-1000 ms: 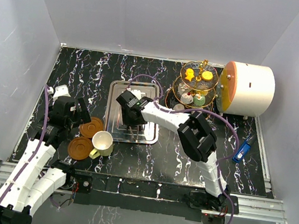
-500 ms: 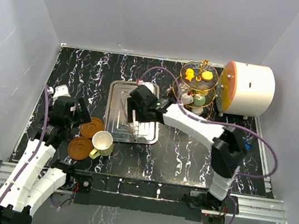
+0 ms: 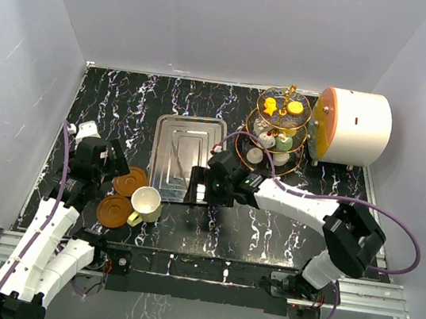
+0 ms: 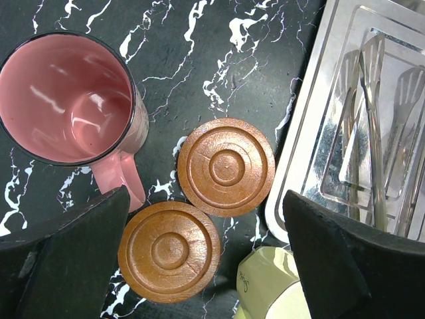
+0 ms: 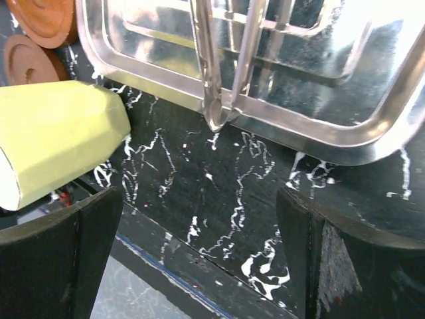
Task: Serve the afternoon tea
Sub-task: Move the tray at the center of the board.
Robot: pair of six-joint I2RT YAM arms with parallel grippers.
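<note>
**Cups onto saucers next, well clear of the tongs**

Start nearest, at the lower left of the top view. Find the cream cup [image 3: 146,202] upright there, just beside the two brown saucers [image 3: 131,181], both bare. Judge the step in hand as seating a cup on each saucer.

Note the left gripper [image 4: 206,226] hovering over the saucers, jaws spread wide, grasping nothing. Look to the upper left of the left wrist view for the pink cup [image 4: 66,100], upright, handle pointing toward the nearer saucer. Pinch one wall at the rim rather than the handle, lift only enough to clear the saucer's lip, and set down on the centre ring.

Next out, mid-frame, find the right gripper [image 3: 202,186] at the near rim of the steel tray [image 3: 171,125], jaws released and empty. Mind the tongs [image 5: 212,66] lying in the tray, joined end resting over that rim. Raise straight up before swinging toward the cream cup, to avoid snagging them.

Farthest, at the upper right, leave the three-tier stand [image 3: 280,125] alone, with small cakes [image 3: 272,104] on its tiers and the white cylinder [image 3: 354,128] just beside it.
</note>
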